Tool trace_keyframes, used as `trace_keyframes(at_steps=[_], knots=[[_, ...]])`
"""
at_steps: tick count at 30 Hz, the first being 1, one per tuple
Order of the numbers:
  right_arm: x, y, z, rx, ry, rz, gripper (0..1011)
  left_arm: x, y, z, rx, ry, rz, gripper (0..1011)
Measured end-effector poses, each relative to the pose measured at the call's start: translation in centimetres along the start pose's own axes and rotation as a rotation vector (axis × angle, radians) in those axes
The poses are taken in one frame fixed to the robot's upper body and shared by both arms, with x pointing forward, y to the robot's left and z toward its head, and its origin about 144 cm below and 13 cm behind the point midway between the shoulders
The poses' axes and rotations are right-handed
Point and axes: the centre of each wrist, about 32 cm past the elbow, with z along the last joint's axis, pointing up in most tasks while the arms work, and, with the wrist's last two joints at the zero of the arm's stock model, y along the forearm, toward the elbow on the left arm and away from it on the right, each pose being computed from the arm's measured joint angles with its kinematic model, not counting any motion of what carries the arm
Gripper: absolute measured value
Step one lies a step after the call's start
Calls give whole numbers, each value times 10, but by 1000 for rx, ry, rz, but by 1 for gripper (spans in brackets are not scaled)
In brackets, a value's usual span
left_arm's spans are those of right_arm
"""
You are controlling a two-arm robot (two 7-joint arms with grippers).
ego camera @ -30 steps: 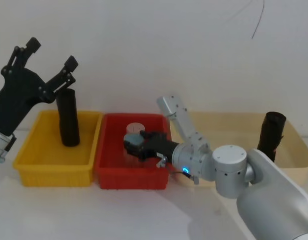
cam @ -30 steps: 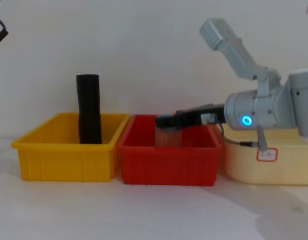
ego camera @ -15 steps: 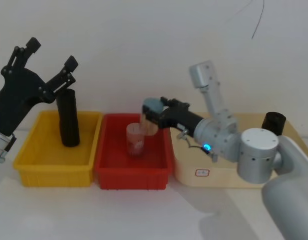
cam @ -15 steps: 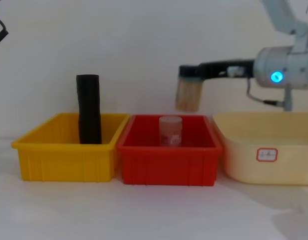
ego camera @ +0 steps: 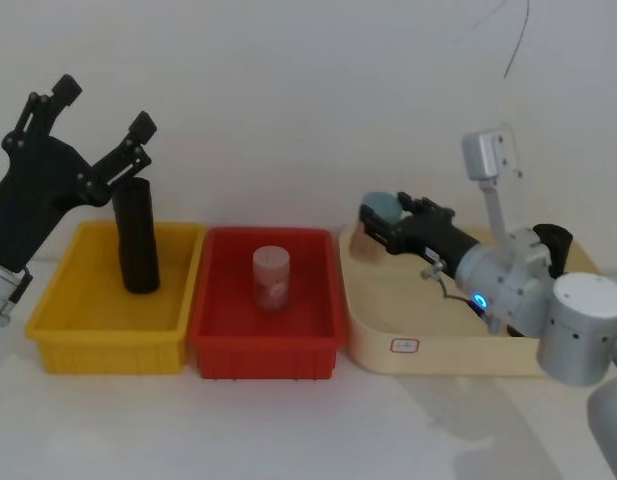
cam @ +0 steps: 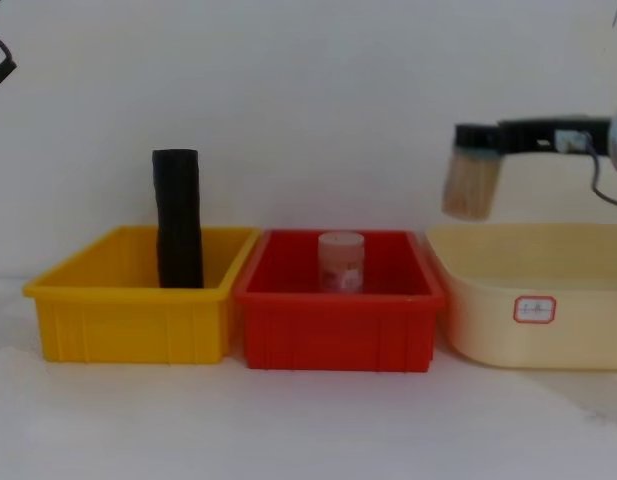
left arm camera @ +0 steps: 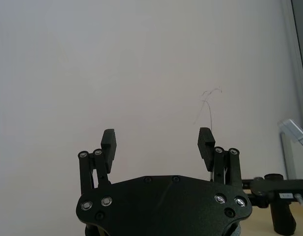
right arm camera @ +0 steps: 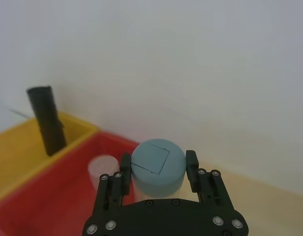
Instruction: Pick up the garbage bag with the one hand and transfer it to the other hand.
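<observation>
White table (cam: 308,420), white wall | L gripper (ego camera: 96,108) fingers apart | R gripper (cam: 475,137) fingers clamp jar (cam: 469,186)

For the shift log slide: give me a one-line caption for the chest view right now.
Right gripper carries a capped jar above the cream tub; black roll stands in the yellow bin.

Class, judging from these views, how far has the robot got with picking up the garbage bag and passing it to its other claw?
Done: nothing yet. The garbage bag stands upright in the yellow bin, ungripped.
In hand: the left claw hangs open, raised beside the bag's top. The right claw is shut on a grey-lidded jar over the cream bin.
Left: grasp the bag, lift it and hand it over.
</observation>
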Motion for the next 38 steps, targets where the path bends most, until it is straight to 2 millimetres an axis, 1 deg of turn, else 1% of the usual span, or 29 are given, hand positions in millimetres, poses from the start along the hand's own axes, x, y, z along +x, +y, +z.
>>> trace_keyframes(at_steps=[3, 5, 9, 10, 12, 13, 14, 16, 17, 19, 20, 22, 26, 32, 38], knots=[[2, -4, -7, -16, 7, -19, 645, 0, 0, 0, 0, 0, 0, 1001], [5, -10, -18, -43, 17, -41, 645, 0, 0, 0, 0, 0, 0, 1002], [8, -17, -31, -73, 30, -69, 645, 0, 0, 0, 0, 0, 0, 1002], [8, -17, -31, -73, 30, -69, 645, 0, 0, 0, 0, 0, 0, 1001], [10, -21, -37, -86, 35, -84, 646, 0, 0, 0, 0, 0, 0, 1001], [11, -24, -41, -93, 38, -95, 678, 0, 0, 0, 0, 0, 0, 1001], [11, -25, -42, -94, 39, -101, 678, 0, 0, 0, 0, 0, 0, 1001], [12, -28, -45, -97, 41, -110, 756, 0, 0, 0, 0, 0, 0, 1002], [13, -30, -47, -96, 41, -119, 769, 0, 0, 0, 0, 0, 0, 1002], [14, -34, -49, -88, 39, -130, 849, 0, 0, 0, 0, 0, 0, 1001], [15, -35, -49, -84, 38, -134, 849, 0, 0, 0, 0, 0, 0, 1001], [16, -39, -49, -73, 36, -143, 932, 0, 0, 0, 0, 0, 0, 1002], [17, -46, -46, -46, 30, -153, 1002, 0, 0, 0, 0, 0, 0, 1001], [16, -58, -39, -6, 24, -145, 999, 0, 0, 0, 0, 0, 0, 1001], [11, -73, -32, 36, 19, -117, 1000, 0, 0, 0, 0, 0, 0, 1002]])
